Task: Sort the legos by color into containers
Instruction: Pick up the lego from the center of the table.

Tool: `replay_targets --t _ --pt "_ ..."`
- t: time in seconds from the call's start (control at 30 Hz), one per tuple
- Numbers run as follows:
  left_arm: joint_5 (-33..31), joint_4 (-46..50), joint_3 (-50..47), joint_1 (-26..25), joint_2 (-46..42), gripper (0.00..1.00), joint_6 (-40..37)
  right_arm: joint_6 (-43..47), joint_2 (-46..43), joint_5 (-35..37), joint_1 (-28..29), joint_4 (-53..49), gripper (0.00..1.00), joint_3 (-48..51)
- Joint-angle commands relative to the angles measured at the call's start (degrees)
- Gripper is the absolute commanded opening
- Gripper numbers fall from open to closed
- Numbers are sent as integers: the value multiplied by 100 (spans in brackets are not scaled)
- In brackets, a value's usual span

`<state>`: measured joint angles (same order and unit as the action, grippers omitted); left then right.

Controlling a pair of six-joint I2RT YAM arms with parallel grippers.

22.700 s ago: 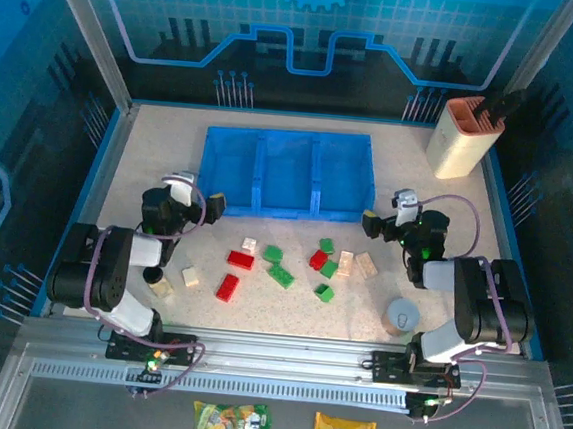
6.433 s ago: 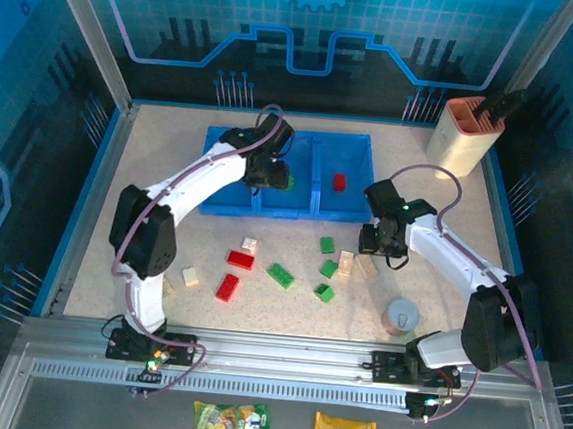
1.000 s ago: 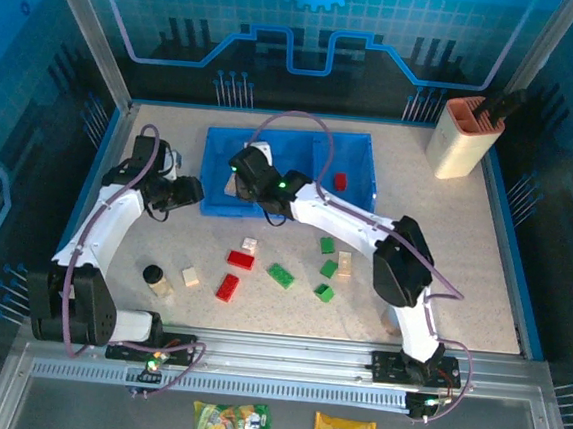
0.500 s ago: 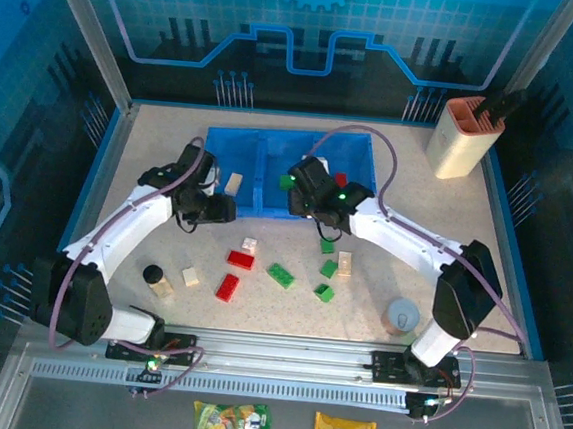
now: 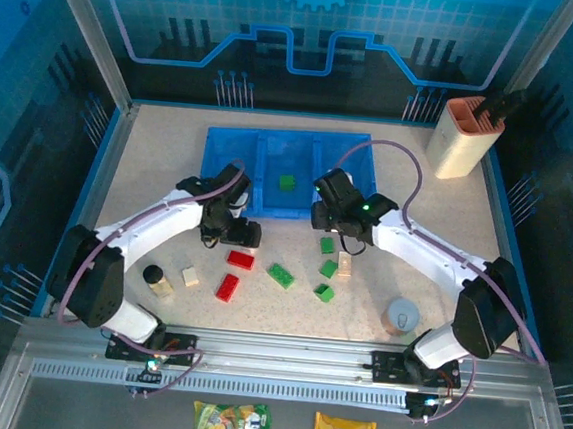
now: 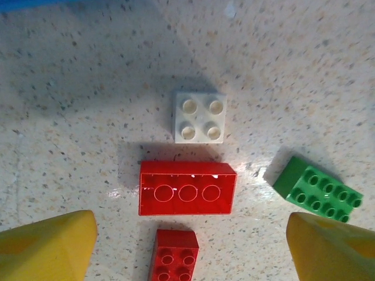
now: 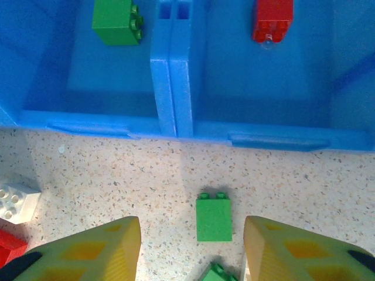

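Observation:
The blue tray (image 5: 243, 135) has three containers side by side. A green lego (image 5: 286, 182) lies in the middle one (image 7: 117, 21), a red lego (image 7: 272, 20) in the right one. My left gripper (image 5: 242, 235) hangs open above a white lego (image 6: 199, 117), an upturned red lego (image 6: 187, 188) and a smaller red one (image 6: 174, 257), touching none. My right gripper (image 5: 324, 219) is open just in front of the tray, its fingers (image 7: 88, 252) either side of a green lego (image 7: 214, 217) on the table, apart from it.
More legos lie on the table: green (image 5: 281, 274), green (image 5: 324, 292), green (image 5: 227, 287), beige (image 5: 191, 276), beige (image 5: 344, 263). A black-capped bottle (image 5: 158, 280) stands front left, a grey cup (image 5: 401, 314) front right, a beige holder (image 5: 461, 134) back right.
The left arm swung from left of the tray to the legos in front of it, and its jaws are a little less open. The right arm left a green lego in the middle compartment and drew back.

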<state>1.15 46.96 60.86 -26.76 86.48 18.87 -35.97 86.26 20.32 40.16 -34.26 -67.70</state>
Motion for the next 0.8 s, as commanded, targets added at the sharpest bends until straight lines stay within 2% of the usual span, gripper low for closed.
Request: replay_targets --t 0.0,0.47,0.77 --pt "-167 127 -114 -138 269 91 -119 -77 -213 -10 -62 -176 51 73" --pt "-308 -88 -127 -417 1126 90 -375 -224 -332 7 -63 -301 51 134" --pt "-337 -130 -110 -513 1344 82 -402 -262 -328 16 -62 -318 51 138"
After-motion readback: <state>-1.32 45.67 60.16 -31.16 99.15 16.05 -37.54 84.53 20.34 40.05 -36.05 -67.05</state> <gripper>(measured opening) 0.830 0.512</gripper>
